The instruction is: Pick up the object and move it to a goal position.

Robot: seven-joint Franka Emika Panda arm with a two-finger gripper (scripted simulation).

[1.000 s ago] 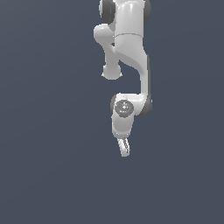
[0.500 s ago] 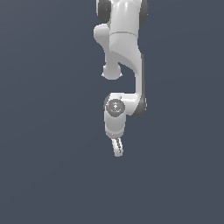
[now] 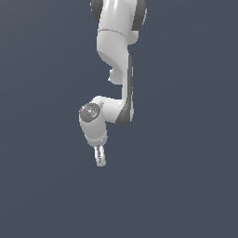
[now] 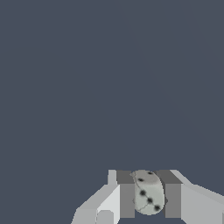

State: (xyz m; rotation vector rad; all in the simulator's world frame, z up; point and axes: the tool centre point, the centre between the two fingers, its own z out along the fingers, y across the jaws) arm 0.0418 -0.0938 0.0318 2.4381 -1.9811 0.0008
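In the wrist view my gripper [image 4: 148, 194] is shut on the object [image 4: 148, 192], a small roundish pale grey-white piece with black spots, held between the two grey finger pads [image 4: 126, 197]. In the exterior view the white arm hangs down from the top and the gripper [image 3: 99, 158] points downward a little to the exterior view's left of centre. The object is too small to make out there, hidden between the fingers.
Only a plain dark blue-grey background shows around the arm in both views. No other objects, edges or containers are in view.
The wrist and gripper have swung toward the exterior view's left over the last second. The fingers stay shut on the object.
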